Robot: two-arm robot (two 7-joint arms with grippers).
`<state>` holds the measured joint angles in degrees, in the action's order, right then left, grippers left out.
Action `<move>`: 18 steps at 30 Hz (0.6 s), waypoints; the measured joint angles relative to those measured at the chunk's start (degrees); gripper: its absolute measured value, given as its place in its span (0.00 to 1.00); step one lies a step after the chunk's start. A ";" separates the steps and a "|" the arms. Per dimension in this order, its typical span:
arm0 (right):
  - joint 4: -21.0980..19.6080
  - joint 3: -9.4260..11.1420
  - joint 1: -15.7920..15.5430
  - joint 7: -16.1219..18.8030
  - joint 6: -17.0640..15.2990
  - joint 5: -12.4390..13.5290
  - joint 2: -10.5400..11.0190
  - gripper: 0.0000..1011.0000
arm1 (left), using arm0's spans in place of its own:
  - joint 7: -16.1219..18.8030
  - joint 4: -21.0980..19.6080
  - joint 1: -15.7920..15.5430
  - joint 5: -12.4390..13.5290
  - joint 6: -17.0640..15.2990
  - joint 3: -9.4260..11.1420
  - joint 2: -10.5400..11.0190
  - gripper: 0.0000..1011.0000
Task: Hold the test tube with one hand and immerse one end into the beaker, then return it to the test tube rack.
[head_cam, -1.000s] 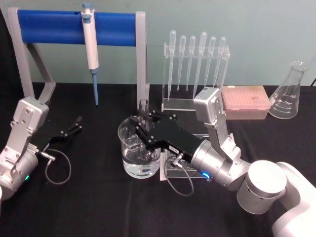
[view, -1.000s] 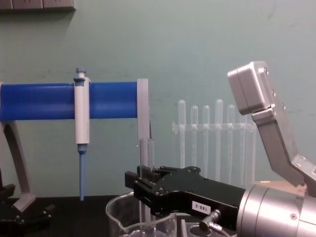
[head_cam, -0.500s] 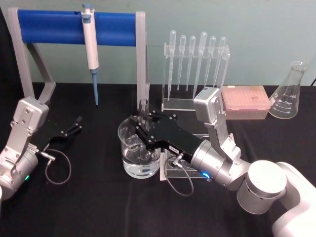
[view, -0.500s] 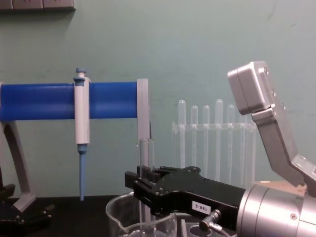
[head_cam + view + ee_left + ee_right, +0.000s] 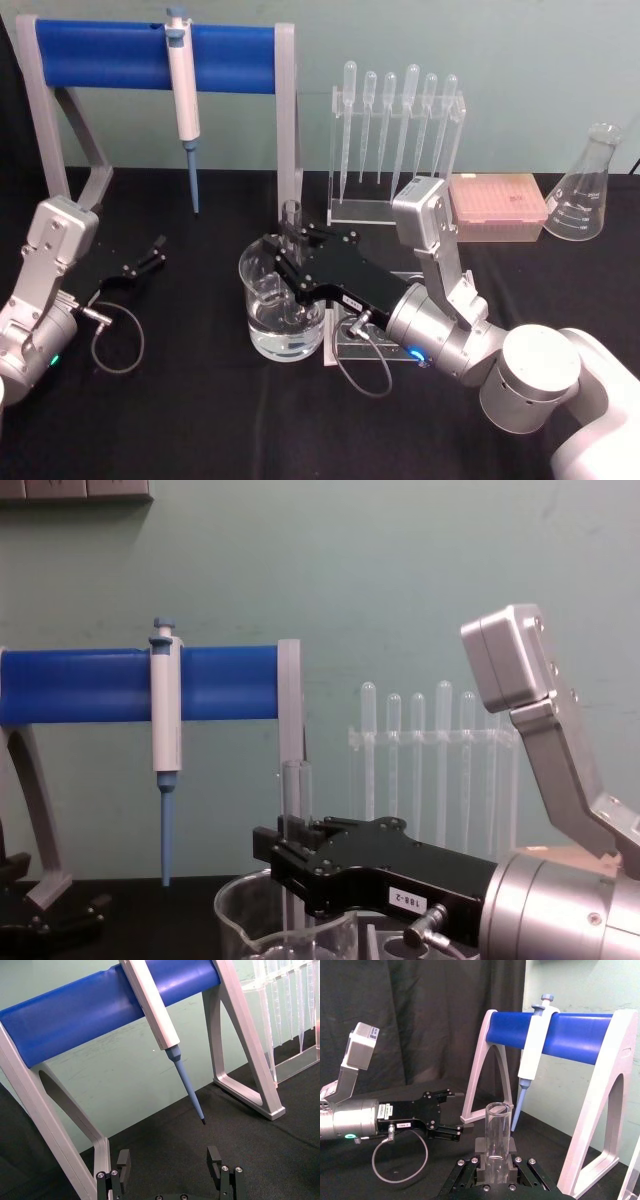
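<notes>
My right gripper (image 5: 285, 257) is shut on the test tube (image 5: 291, 216), a clear glass cylinder that it holds upright over the beaker (image 5: 262, 300). The tube's open rim (image 5: 296, 768) stands above the black jaws, and its lower part reaches down inside the beaker (image 5: 245, 920). The beaker holds clear liquid; I cannot tell how deep the tube's end sits in it. In the right wrist view the test tube (image 5: 497, 1132) rises between the right gripper's fingers (image 5: 495, 1167). My left gripper (image 5: 150, 255) rests open at the left of the table, seen also as the left gripper (image 5: 168, 1160) and the left gripper (image 5: 451, 1110).
A white-and-blue pipette (image 5: 182, 95) hangs from the blue-barred stand (image 5: 100, 52) at the back. A clear rack of plastic pipettes (image 5: 395, 140), a pink tip box (image 5: 497, 205) and a conical flask (image 5: 590, 185) stand at the back right. A clear rack (image 5: 345, 345) sits under my right arm.
</notes>
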<state>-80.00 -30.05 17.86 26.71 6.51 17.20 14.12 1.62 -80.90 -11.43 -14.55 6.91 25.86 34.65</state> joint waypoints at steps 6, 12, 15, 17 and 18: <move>-0.46 0.00 0.00 -0.03 -0.23 -0.25 0.03 0.23 | 0.00 0.00 0.00 0.00 0.00 0.00 0.00 0.99; -4.38 0.28 -0.09 -0.90 -1.86 -1.17 0.47 0.22 | 0.00 0.00 0.00 0.00 0.00 0.00 0.00 0.99; -7.10 0.78 -0.13 -1.17 -2.78 -1.13 0.80 0.22 | 0.00 0.00 0.00 0.00 0.00 0.00 0.00 0.99; -9.15 1.19 -0.11 -1.34 -3.62 -0.87 1.08 0.22 | 0.00 0.00 0.00 0.00 0.00 0.00 0.00 0.99; -10.02 1.43 -0.09 -1.38 -3.95 -0.67 1.20 0.22 | 0.00 0.00 0.00 0.00 0.00 0.00 0.00 0.99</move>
<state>-90.02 -28.63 17.77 25.33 2.55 16.53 15.32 1.62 -80.90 -11.43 -14.55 6.90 25.86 34.64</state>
